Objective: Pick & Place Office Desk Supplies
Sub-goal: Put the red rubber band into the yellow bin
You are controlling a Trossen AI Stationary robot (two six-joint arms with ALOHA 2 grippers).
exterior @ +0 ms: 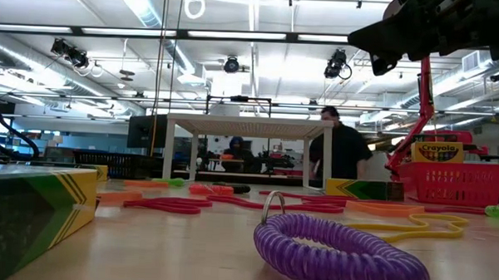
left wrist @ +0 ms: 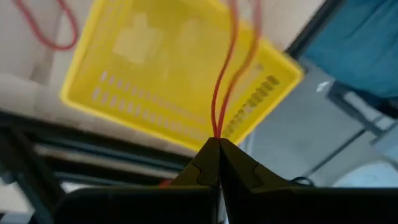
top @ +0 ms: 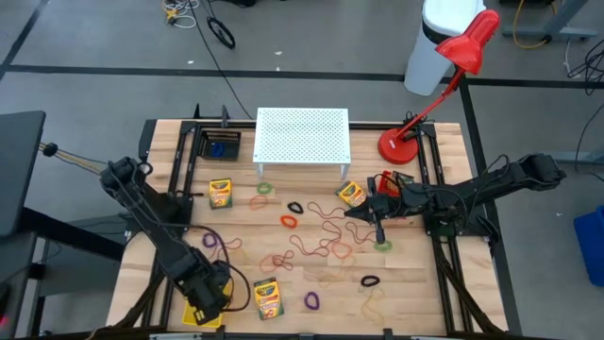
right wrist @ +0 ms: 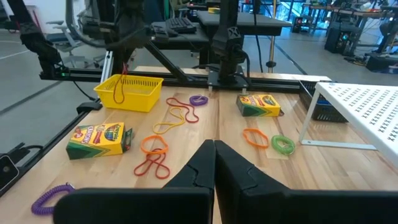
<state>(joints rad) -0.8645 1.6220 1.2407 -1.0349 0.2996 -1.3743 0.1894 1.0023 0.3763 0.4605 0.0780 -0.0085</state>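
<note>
Left tool (left wrist: 219,144) is pinched closed on a thin reddish rubber band (left wrist: 231,68), which hangs as a narrow loop over the yellow basket (left wrist: 168,74) at the near-left corner of the counter (top: 415,283). Right tool (right wrist: 214,148) is closed and empty, held above the counter's right-centre near a crayon box (top: 351,194).

Risks, largest item first:

- Yellow basket: it looks light and sits at the counter edge; a descending arm could nudge it off.
- Crayon box (top: 267,297) beside the basket: close to the left arm, so liable to be knocked during retreat.
- Rubber band: it could cling to a fingertip on release, or drape across the basket rim and slide outside. Whether its lower end is already within the walls, I cannot tell.

Remaining bands and coloured loops lie scattered mid-counter.
</note>
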